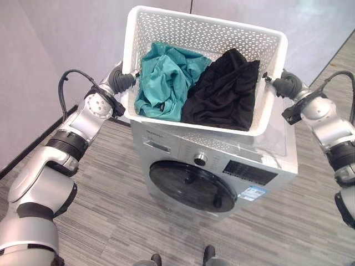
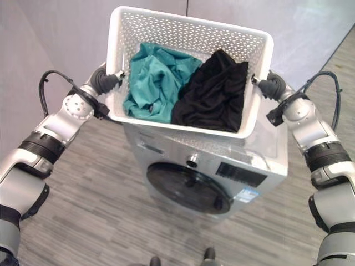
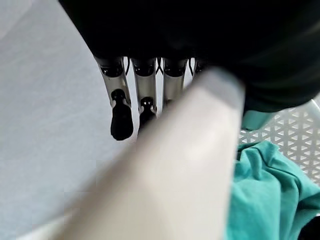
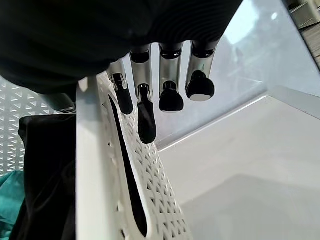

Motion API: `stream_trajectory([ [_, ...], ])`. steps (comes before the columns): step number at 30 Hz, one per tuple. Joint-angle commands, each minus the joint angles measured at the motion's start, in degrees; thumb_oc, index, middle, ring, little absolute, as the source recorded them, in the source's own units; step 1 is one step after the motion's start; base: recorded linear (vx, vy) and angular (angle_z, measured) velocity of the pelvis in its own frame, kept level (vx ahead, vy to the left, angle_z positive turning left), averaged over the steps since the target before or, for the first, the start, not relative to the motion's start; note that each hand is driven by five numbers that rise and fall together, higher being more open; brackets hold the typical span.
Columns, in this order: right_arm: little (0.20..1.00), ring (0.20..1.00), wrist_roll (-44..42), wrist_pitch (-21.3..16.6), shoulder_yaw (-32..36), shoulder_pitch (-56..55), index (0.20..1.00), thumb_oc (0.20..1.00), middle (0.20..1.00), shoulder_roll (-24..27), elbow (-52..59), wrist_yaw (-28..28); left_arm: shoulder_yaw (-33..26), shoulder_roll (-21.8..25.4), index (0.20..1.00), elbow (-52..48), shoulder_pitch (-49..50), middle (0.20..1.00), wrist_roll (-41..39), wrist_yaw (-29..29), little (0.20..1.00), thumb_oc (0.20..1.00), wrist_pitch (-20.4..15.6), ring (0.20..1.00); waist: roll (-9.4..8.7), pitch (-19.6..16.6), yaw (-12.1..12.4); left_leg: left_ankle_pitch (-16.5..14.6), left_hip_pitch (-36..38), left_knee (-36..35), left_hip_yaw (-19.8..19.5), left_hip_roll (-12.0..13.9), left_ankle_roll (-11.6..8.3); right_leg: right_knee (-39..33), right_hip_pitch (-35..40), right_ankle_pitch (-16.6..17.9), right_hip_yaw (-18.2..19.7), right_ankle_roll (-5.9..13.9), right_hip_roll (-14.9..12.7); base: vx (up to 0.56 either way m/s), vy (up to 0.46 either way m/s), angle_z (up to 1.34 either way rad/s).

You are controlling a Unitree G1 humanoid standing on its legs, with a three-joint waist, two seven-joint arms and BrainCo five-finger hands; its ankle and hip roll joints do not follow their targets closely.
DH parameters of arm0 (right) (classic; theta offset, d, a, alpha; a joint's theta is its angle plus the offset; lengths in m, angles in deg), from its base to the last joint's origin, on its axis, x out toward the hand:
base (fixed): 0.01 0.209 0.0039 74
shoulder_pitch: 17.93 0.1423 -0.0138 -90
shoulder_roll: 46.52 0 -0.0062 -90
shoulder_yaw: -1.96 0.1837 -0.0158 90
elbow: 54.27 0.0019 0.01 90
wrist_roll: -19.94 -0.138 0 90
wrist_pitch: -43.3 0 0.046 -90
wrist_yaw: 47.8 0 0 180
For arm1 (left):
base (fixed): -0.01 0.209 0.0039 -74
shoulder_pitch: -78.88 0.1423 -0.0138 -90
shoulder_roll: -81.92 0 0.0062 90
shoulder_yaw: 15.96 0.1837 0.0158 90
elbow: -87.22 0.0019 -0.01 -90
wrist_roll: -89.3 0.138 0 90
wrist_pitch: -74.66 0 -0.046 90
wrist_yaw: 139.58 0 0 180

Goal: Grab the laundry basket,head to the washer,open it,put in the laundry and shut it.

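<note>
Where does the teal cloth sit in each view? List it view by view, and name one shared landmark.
Left eye: teal cloth in the basket's left half.
Right eye: the same, left half.
Left wrist: past the rim, in a corner.
Right wrist: a sliver at the edge.
Landmark: the black cloth beside it.

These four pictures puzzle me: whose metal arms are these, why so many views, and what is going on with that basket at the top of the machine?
The arms belong to a humanoid robot. The two wide pictures come from the two cameras in its head, looking down; the two close-ups come from cameras on its wrists, looking along the fingers. The left hand and right hand grip opposite sides of a white perforated laundry basket, fingers curled around its rim. The basket is at the top of a silver front-loading washer; whether it rests there cannot be told. Inside lie a teal garment and a black garment. The washer's round dark door looks shut.
</note>
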Motion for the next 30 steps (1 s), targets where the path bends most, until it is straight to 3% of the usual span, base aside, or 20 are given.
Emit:
stream_trajectory([
  [1,0.200,0.200,0.7,2.0,-3.6,3.0,0.200,0.200,0.200,11.8,-7.9,-0.7,-1.3,1.0,0.200,8.2,-6.7,0.200,2.9,-1.8,0.200,0.200,-1.6,0.200,2.31,-5.4,-0.8,0.5,-2.5,-0.7,-3.4,3.7,-2.79,4.7,0.6,-4.4,0.8,4.05,-0.7,0.06,-0.084,-0.12],
  [2,0.200,0.200,1.0,2.2,-3.9,2.5,0.200,0.200,0.200,14.6,-7.2,-1.9,-1.0,0.8,0.200,8.5,-6.7,0.200,3.2,-1.2,0.200,0.200,-1.3,0.200,2.20,-5.7,-1.3,0.8,-2.1,-1.5,-3.3,4.2,-3.27,4.1,1.2,-4.8,0.9,3.87,-0.2,0.06,-0.083,-0.03],
  [7,0.200,0.200,0.8,2.1,-4.2,1.9,0.200,0.200,0.200,16.3,-8.9,-3.0,-0.3,1.5,0.200,11.2,-7.3,0.200,3.4,-0.3,0.200,0.200,-0.8,0.200,2.31,-6.0,-1.6,0.5,-0.8,-1.8,-3.0,4.9,-3.45,4.0,2.0,-5.6,1.9,3.56,0.6,0.04,-0.034,-0.03],
  [16,0.200,0.200,1.3,2.5,-13.2,11.6,0.200,0.200,0.200,9.4,-20.1,-5.4,4.9,-0.1,0.200,24.0,-15.0,0.200,4.6,0.6,0.200,0.200,0.1,0.200,2.85,-6.9,-1.5,0.5,0.5,-2.0,-2.1,5.6,-3.92,3.1,3.2,-6.3,2.9,3.26,1.5,0.01,-0.012,-0.09],
  [17,0.244,0.244,2.0,2.7,-13.9,12.9,0.244,0.244,0.244,8.2,-22.3,-5.3,5.2,-0.8,0.200,25.5,-15.5,0.200,4.5,0.8,0.200,0.200,0.2,0.200,2.85,-7.0,-1.5,0.5,0.5,-2.1,-2.0,5.8,-3.99,3.1,3.2,-6.4,2.9,3.21,1.6,0.00,0.000,0.00],
  [18,0.351,0.351,2.3,2.9,-13.9,13.2,0.351,0.351,0.351,7.5,-23.7,-5.1,5.0,-1.1,0.482,26.3,-15.5,0.482,4.2,0.9,0.482,0.482,0.4,0.482,2.89,-7.1,-1.5,0.6,0.6,-2.1,-2.0,5.8,-4.02,3.0,3.3,-6.4,2.9,3.18,1.6,0.00,0.000,0.00],
  [19,1.000,1.000,2.6,3.0,-14.2,13.8,1.000,1.000,1.000,7.0,-24.9,-4.9,5.0,-1.3,0.630,26.9,-15.6,0.630,4.0,0.9,0.630,0.630,0.5,0.630,2.93,-7.2,-1.5,0.6,0.6,-2.1,-2.0,5.9,-4.04,3.1,3.4,-6.5,2.9,3.17,1.7,0.00,0.000,0.00],
  [20,1.000,1.000,3.0,3.0,-14.3,14.4,1.000,1.000,1.000,6.5,-25.9,-4.7,5.0,-1.6,0.849,27.3,-15.7,0.849,4.0,0.8,0.849,0.849,0.5,0.849,2.99,-7.2,-1.5,0.6,0.6,-2.2,-2.0,5.9,-4.05,3.0,3.4,-6.6,2.9,3.13,1.7,0.00,0.000,0.00],
  [21,1.000,1.000,3.0,3.1,-14.3,15.0,1.000,1.000,1.000,5.8,-26.7,-4.5,5.1,-1.8,1.000,28.2,-15.8,1.000,3.9,0.9,1.000,1.000,0.6,1.000,3.05,-7.3,-1.5,0.6,0.6,-2.2,-2.0,5.9,-4.08,3.0,3.5,-6.6,3.0,3.13,1.8,0.00,0.000,0.00],
  [30,1.000,1.000,3.2,3.0,-13.7,16.2,1.000,1.000,1.000,3.5,-30.1,-3.1,5.0,-2.1,1.000,28.6,-16.1,1.000,3.6,0.3,1.000,1.000,0.3,1.000,3.37,-7.3,-1.4,0.6,0.8,-2.2,-2.0,6.0,-4.19,2.6,3.9,-6.8,2.9,3.07,1.8,0.00,0.000,0.00],
])
